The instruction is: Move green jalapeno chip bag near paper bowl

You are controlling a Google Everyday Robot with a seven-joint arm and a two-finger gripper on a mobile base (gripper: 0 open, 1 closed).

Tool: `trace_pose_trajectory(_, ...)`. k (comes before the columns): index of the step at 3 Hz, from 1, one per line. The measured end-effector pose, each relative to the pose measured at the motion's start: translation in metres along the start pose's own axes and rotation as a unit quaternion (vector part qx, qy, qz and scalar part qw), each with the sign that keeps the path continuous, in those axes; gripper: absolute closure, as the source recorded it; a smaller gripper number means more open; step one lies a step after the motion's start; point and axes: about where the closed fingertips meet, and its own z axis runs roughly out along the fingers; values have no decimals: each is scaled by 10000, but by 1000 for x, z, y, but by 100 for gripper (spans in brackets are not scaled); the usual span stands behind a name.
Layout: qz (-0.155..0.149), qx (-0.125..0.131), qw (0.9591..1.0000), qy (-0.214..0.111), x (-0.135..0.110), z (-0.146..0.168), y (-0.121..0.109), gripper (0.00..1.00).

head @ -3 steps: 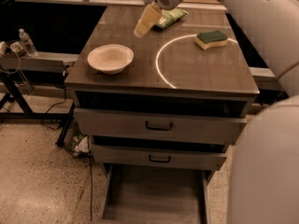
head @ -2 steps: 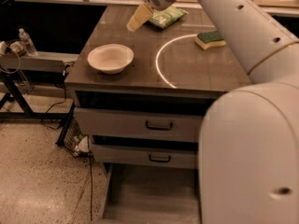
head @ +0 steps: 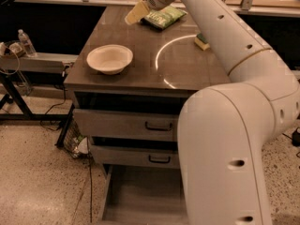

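Hovering the gripper (head: 136, 14), opening impossible to tell, just beside the green jalapeno chip bag (head: 166, 17), likely needing a grasp before carrying it near the paper bowl (head: 109, 59).

One bowl (head: 109, 59), sponge (head: 202, 41), bag (head: 165, 17); gripper (head: 136, 14) beside.
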Motion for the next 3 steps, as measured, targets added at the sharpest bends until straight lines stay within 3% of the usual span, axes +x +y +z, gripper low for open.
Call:
trace_pose_trajectory(1, 133, 57, 9999, 19, 4, 7, 1, 0)
trace_pose_trajectory(2, 775, 368, 9960, -231, 17, 36, -16, 0)
trace_pose_trajectory(3, 1267, 598, 9887, -540, 24, 55, -36, 0)
